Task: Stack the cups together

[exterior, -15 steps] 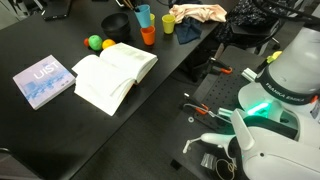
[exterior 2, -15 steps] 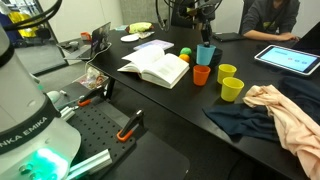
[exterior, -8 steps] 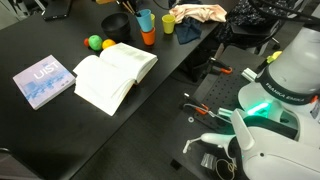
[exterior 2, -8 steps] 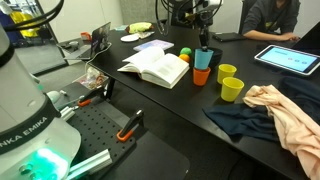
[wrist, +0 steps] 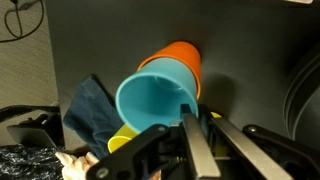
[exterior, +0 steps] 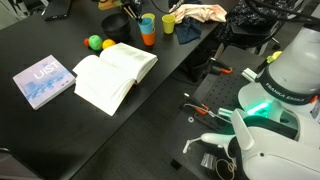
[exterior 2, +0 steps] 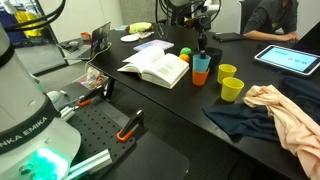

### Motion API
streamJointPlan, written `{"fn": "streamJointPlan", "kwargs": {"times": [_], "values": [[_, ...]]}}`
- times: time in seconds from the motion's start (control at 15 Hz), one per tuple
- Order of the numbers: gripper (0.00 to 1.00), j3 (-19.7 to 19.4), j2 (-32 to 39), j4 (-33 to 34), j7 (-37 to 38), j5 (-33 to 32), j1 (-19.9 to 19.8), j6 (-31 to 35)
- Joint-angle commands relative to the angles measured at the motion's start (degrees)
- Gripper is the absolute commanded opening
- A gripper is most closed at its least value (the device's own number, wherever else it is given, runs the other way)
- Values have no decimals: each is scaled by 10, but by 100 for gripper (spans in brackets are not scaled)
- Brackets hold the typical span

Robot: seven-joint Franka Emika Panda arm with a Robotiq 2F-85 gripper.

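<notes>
The blue cup point(wrist: 150, 98) is tilted, its lower part inside the orange cup point(wrist: 180, 62). My gripper point(wrist: 190, 113) is opening at the blue cup's rim, one finger inside and one outside. In both exterior views the blue cup point(exterior 2: 203, 62) point(exterior: 147, 24) sits in the orange cup point(exterior 2: 201, 77) point(exterior: 148, 38) on the black table, with the gripper point(exterior 2: 203, 44) right above it. Two yellow cups point(exterior 2: 227, 72) point(exterior 2: 232, 89) stand apart beside them. One yellow cup point(wrist: 122, 142) shows below the blue cup in the wrist view.
An open book point(exterior 2: 157, 68) point(exterior: 115, 72) lies next to the cups. Green and orange balls point(exterior: 95, 42) lie behind it. A blue book point(exterior: 43, 80), a dark cloth with a pink cloth point(exterior 2: 270, 112) and a tablet point(exterior 2: 290, 60) also lie on the table.
My gripper has come down with the blue cup, from above the orange cup to partly inside it.
</notes>
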Motion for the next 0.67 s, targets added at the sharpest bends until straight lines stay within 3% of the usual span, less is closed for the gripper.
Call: {"fn": "streamJointPlan", "kwargs": {"times": [0.0, 0.27, 0.47, 0.6], "values": [[46, -4, -3, 4, -13, -6, 3, 3], [77, -3, -8, 2, -34, -3, -6, 11], [98, 6, -14, -13, -109, 0, -28, 81], [100, 14, -17, -18, -164, 19, -48, 125]]}}
